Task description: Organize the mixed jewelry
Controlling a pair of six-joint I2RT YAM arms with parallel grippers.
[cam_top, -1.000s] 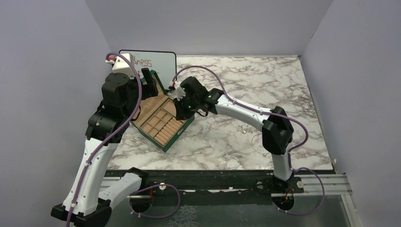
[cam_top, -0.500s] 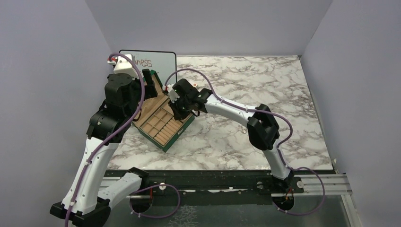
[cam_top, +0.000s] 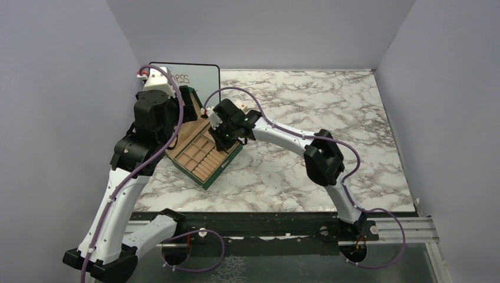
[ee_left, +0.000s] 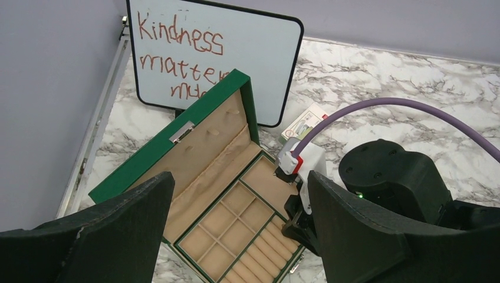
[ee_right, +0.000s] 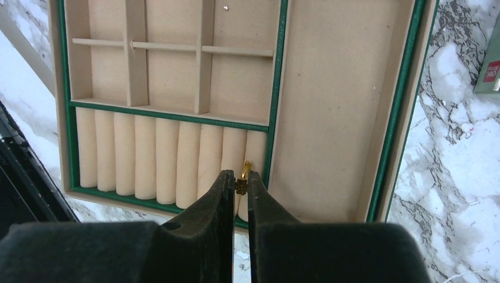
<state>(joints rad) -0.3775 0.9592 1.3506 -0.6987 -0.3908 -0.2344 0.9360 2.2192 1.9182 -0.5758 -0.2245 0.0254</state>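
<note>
Closing on the green box [cam_top: 227, 161], the right gripper [ee_right: 238, 180] has sunk a little lower over the tray, its elbow folding in behind. Its fingers are pressed together on a small gold ring [ee_right: 244, 171], held upright at the slot nearest the 3 o'clock end of the ring rolls [ee_right: 165, 159]. Whether the ring touches them I cannot tell. Seating it looks like the step in hand. A tiny silver bit [ee_right: 225, 7] lies in a compartment at 12 o'clock. The left gripper [ee_left: 240, 177] hovers above the box, spread wide and empty. The whiteboard [ee_left: 247, 53] reads "Kindness matter", with the rest hidden behind the lid [ee_left: 171, 140]. Print on the carton [ee_left: 303, 121] on the bench [ee_left: 383, 76] is too small to read.
</note>
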